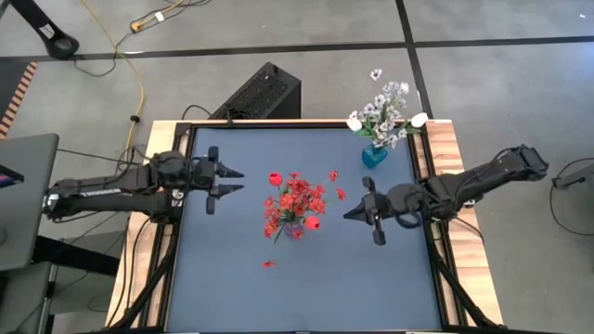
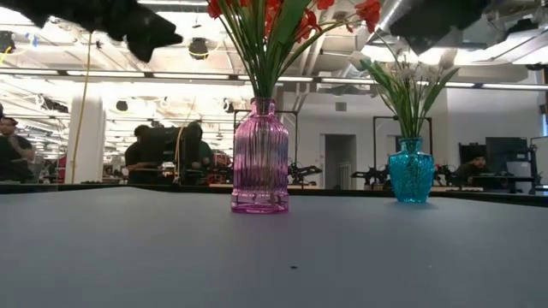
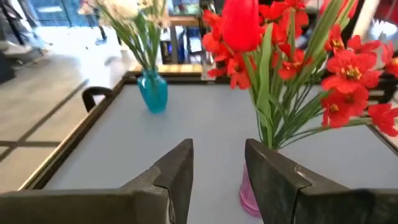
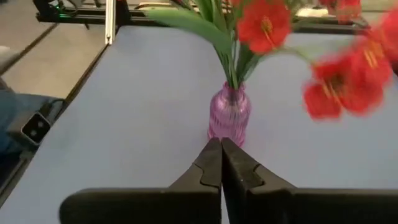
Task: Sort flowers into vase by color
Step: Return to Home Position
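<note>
Red flowers (image 1: 295,199) stand in the purple vase (image 2: 260,154). White flowers (image 1: 385,107) fill a teal vase (image 2: 411,171) apart from it. One red blossom (image 1: 268,263) hangs out on its stem.

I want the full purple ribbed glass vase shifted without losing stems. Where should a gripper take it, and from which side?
Take the purple ribbed glass vase at its narrow neck, coming in level from the side. The red flowers fan wide above the mouth, so a descent from above would likely hit them. The right gripper, shut now, points at it.
</note>
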`<state>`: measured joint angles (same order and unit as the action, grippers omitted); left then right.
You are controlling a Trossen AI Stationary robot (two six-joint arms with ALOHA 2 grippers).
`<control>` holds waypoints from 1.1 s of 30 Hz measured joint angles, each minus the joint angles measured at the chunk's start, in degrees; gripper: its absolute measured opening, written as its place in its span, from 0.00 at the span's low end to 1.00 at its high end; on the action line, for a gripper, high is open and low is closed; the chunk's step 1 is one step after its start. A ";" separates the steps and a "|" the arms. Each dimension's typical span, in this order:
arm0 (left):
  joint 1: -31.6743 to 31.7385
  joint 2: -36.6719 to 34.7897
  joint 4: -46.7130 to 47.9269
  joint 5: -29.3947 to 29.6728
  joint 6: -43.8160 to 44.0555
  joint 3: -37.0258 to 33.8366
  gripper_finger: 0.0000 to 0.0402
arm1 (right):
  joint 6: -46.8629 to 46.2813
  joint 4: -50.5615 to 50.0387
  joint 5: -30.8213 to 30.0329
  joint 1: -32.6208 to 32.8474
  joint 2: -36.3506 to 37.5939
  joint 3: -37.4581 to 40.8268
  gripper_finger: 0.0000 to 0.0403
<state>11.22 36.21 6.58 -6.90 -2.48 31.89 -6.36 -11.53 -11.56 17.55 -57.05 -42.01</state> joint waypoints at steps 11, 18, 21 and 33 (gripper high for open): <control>0.02 -17.45 -6.24 6.41 2.75 -16.89 0.34 | -0.03 9.71 8.89 -13.13 6.93 10.98 0.08; 0.02 -25.54 -6.74 6.76 5.09 -22.81 0.34 | -1.53 14.72 10.22 -17.08 10.13 17.18 0.05; 0.02 -28.10 -7.09 6.78 5.98 -24.80 0.34 | -2.60 18.40 10.22 -17.57 11.82 20.55 0.07; 0.02 -32.91 -11.01 7.39 9.42 -31.26 0.34 | -4.30 29.40 9.83 -18.85 16.68 31.18 0.06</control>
<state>11.25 3.29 -4.43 0.49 6.95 0.62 -10.66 17.87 -1.73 -1.30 -40.37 -10.84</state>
